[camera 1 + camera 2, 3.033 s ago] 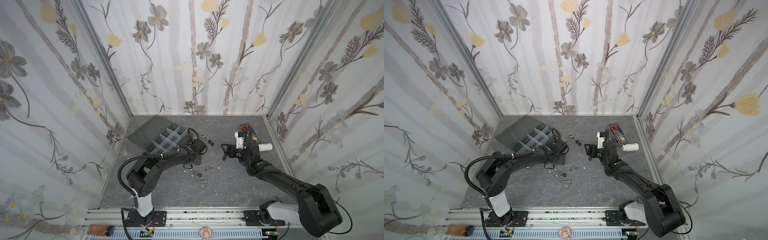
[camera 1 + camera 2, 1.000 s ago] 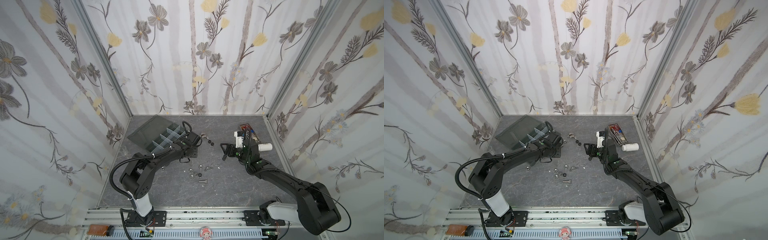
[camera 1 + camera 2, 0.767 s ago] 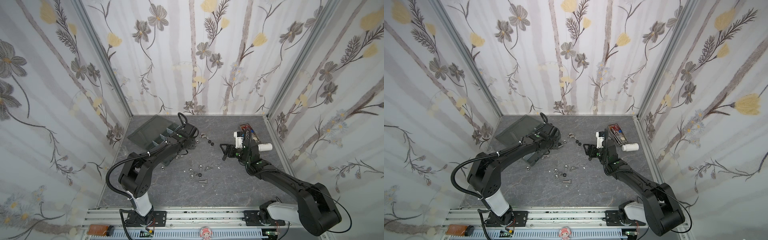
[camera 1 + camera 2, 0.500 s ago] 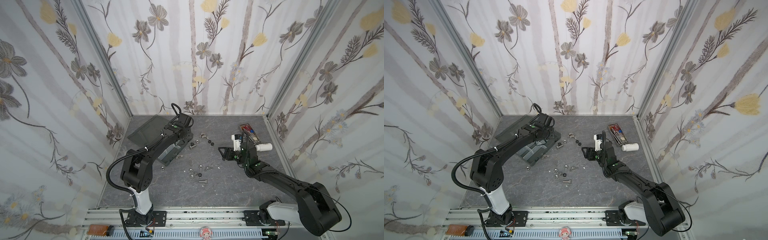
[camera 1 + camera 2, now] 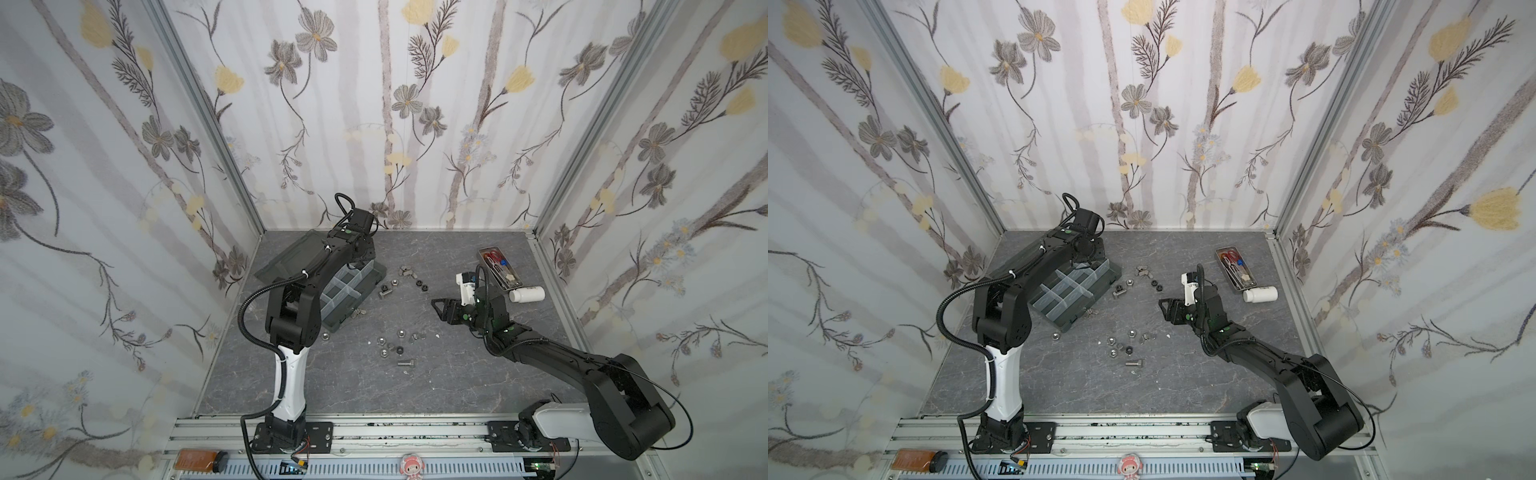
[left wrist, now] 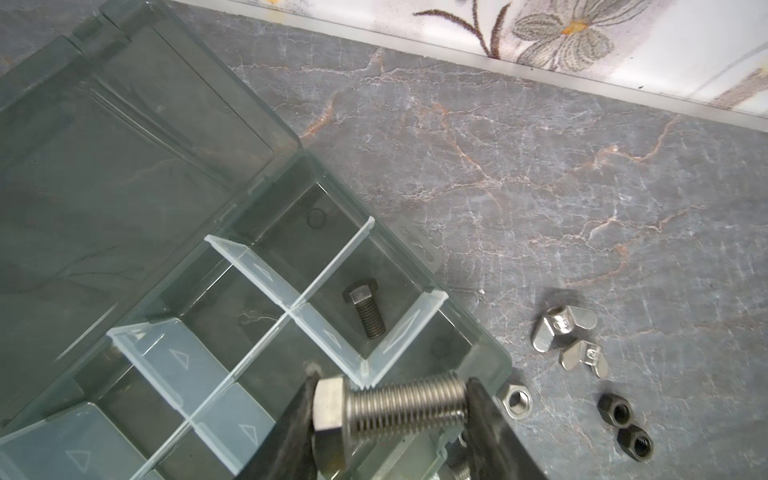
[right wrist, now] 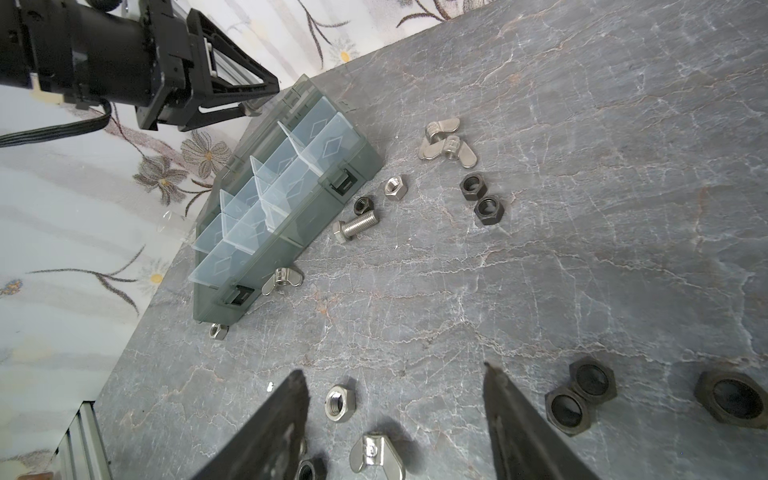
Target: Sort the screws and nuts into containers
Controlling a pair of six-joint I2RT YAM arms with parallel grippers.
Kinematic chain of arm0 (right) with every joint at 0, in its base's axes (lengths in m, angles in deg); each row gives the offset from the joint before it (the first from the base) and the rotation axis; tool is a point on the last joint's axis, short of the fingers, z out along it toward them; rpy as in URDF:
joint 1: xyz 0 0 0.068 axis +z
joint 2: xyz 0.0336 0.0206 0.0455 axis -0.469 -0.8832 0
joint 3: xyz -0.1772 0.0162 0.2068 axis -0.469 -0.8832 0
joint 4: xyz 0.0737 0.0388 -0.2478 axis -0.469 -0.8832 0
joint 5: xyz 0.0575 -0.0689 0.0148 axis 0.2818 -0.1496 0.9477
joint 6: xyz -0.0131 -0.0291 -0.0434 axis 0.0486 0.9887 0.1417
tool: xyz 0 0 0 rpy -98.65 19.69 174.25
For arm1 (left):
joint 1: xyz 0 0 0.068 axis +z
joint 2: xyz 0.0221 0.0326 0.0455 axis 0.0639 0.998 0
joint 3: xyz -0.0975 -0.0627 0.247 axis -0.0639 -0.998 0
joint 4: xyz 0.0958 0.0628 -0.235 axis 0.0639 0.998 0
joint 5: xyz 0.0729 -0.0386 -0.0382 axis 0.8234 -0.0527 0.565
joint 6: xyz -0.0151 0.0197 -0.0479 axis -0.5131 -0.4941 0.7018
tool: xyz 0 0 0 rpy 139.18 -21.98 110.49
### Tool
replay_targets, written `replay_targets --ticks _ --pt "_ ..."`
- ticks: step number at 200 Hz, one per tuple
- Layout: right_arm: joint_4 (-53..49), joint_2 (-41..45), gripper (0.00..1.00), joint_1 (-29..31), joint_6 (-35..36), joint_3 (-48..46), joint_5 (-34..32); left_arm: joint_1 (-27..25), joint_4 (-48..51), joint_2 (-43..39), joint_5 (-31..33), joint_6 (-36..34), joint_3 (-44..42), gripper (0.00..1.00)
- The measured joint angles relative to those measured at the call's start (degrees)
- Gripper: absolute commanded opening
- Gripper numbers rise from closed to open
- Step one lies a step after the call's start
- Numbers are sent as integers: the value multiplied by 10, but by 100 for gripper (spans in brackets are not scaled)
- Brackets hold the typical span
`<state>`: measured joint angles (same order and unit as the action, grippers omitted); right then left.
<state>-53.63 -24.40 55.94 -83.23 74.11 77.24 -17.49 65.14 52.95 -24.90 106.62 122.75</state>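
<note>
**Left claw** (image 6: pixel 390 388): clenched on a silver hex bolt (image 6: pixel 399 405). The bolt lies crosswise between the fingers, with one finger on the hex head and the other on the thread tip. The claw holds it above the organizer box (image 6: pixel 473 332), near the box's end wall. The box lid (image 6: pixel 124 145) is swung open.

- A black bolt (image 6: pixel 365 311) lies flat in the compartment next to the held bolt, against the end wall.
- A silver hex nut (image 6: pixel 517 403) rests on the worktop (image 6: pixel 540 187) just beside the box corner.
- Farther out lie a wing nut pair (image 6: pixel 565 328), the two touching, and a black nut pair (image 6: pixel 623 428), also touching.

**Right claw** (image 7: pixel 395 376): released, with its fingers spread and nothing between them. In both top views it hangs over the middle of the worktop, well apart from the box.

- In the right wrist view a loose silver nut (image 7: pixel 340 403) and a single wing nut (image 7: pixel 376 459) lie near one finger.
- Three dark hex nuts (image 7: pixel 579 399) lie beyond the other finger.

**Along the box front wall:**

- A second silver bolt (image 7: pixel 356 226) lies on the worktop, with a small black nut (image 7: pixel 363 204) at its thread end.
- A latch-side wing nut (image 7: pixel 282 280) touches the wall beside a latch.
- A corner nut (image 7: pixel 218 331) sits at the box's near corner.

**Elsewhere on the worktop:**

- In a top view a third silver bolt (image 5: pixel 405 363) lies alone, nearest the base rail.
- A metal tray (image 5: pixel 484 253) and a white bottle (image 5: pixel 527 294) stand beyond the right claw, near the side wall.
</note>
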Motion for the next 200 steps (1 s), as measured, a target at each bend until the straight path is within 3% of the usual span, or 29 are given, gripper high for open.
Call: replay_targets --ticks 52,94,170,200 --pt "12 -3 68 6 0 -2 0 14 31 80 -4 -5 103 46" --pt "18 -3 68 12 0 -5 0 20 45 117 -9 -7 130 46" --pt "43 -18 68 32 -7 -16 0 21 60 130 -15 -6 153 42" --pt "42 -13 68 32 -7 -16 -1 17 63 83 -10 -6 123 43"
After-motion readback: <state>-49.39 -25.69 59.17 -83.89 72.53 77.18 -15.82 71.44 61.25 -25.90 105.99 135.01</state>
